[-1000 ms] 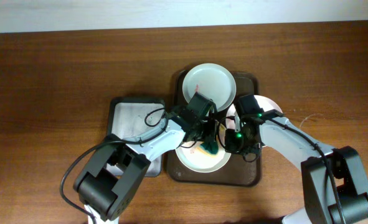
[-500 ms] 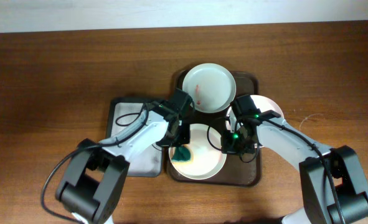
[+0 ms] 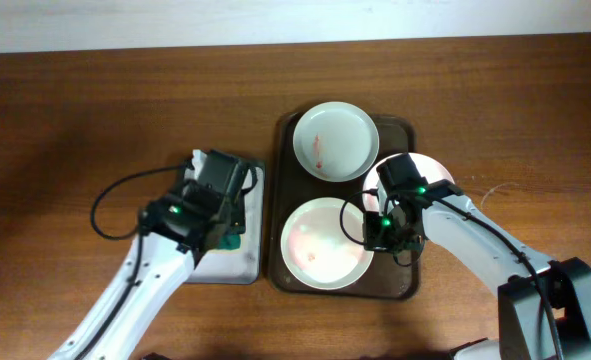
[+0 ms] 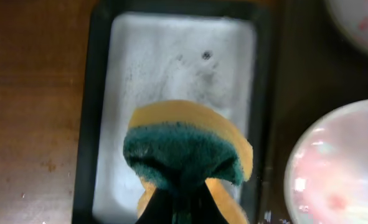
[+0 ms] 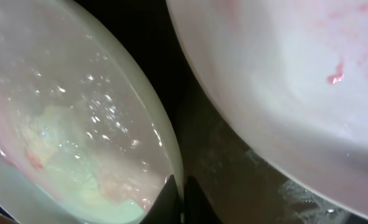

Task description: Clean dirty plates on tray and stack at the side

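Note:
The dark brown tray point(image 3: 400, 285) holds three plates. The far plate point(image 3: 336, 141) has a red smear. The near plate point(image 3: 320, 245) looks wet with faint pink marks. A pinkish plate point(image 3: 430, 165) lies at the right, partly under my right arm. My right gripper point(image 3: 378, 230) is shut on the near plate's right rim, which shows pinched between the fingers in the right wrist view point(image 5: 182, 198). My left gripper point(image 3: 227, 232) is shut on a yellow and green sponge point(image 4: 187, 152) above the small grey-white tray point(image 4: 171, 62).
The small grey-white tray point(image 3: 200, 180) with a dark rim lies just left of the brown tray and has foam on it. Brown wooden table point(image 3: 95, 110) lies all round. Cables trail along both arms.
My left arm has carried the sponge left, off the near plate and over the small grey-white tray. My right gripper has stayed shut on the near plate's rim.

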You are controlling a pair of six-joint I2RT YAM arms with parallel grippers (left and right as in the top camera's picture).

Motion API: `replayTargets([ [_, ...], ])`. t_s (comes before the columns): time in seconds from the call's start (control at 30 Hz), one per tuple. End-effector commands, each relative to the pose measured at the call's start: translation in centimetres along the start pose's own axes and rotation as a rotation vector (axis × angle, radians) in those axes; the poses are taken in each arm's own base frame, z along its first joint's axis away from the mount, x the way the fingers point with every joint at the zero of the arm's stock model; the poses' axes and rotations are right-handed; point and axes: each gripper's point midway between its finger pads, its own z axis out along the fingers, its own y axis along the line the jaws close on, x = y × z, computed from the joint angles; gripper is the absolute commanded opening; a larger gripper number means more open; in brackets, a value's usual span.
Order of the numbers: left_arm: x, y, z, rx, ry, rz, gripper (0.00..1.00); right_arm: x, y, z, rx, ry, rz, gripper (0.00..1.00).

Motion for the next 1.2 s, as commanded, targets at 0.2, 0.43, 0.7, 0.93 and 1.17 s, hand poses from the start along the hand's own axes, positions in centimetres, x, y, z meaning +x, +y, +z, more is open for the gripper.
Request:
replayTargets([
  [0.2, 1.4, -1.4, 0.6, 0.103, 0.025, 0.006, 0.38, 0.2, -0.3, -1.7, 0.016, -0.032, -0.064, 0.04],
  [0.43, -0.7, -1.3, -7.7, 0.281, -0.196, -0.044, 0.86, -0.5, -0.6, -11.4, 0.317, -0.403, -0.187, 0.04],
  [0.7, -0.6, -0.2, -10.5, 0.309, -0.276, -0.061, 1.00, -0.3, 3.5, -17.3, 0.628, -0.812, -0.433, 0.04],
  [0.93, -0.1, -0.1, -10.2, 0.297, -0.254, -0.057, 1.00, -0.2, 4.9, -19.5, 0.703, -0.952, -0.470, 0.04],
  [1.17, 0.0, 0.0, -10.2, 0.295, -0.252, -0.056, 1.00, 0.5, 7.4, -23.1, 0.744, -1.115, -0.500, 0.04],
])
